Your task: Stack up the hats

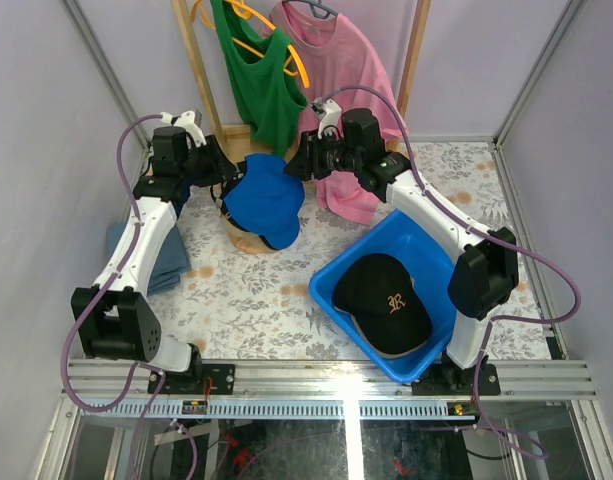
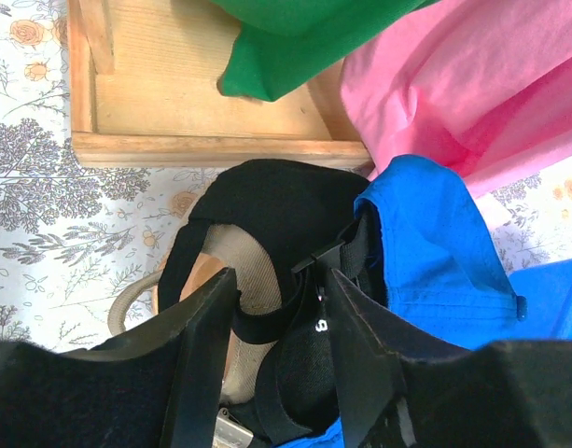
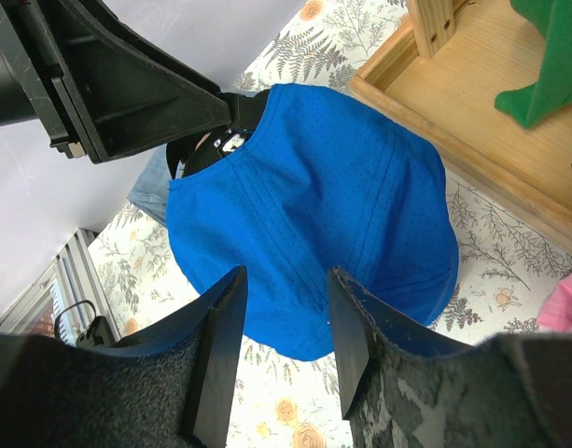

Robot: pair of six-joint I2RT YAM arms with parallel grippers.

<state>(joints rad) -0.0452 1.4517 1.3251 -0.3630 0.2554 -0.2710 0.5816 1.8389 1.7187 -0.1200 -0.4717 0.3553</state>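
While blue cap (image 1: 264, 195) rests on black cap (image 2: 267, 198), left gripper (image 2: 281, 280) straddles rear strap (image 2: 267, 327), part-open, unclamped. Right gripper (image 3: 286, 273), half-open and empty, faces its crown.

Place: robot test booth in a lab
Walls: plain lilac panels (image 1: 46, 120) close round the table (image 1: 246, 300)
Mount: robot arms (image 1: 426, 200) bolted to a metal rail (image 1: 336, 380)
Props: shirts (image 1: 331, 60) on a wooden rack (image 1: 201, 90)

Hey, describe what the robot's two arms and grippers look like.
The left arm and right arm have white links, black joints and looping lilac cables. The left gripper and right gripper have black, wedge-shaped fingers.
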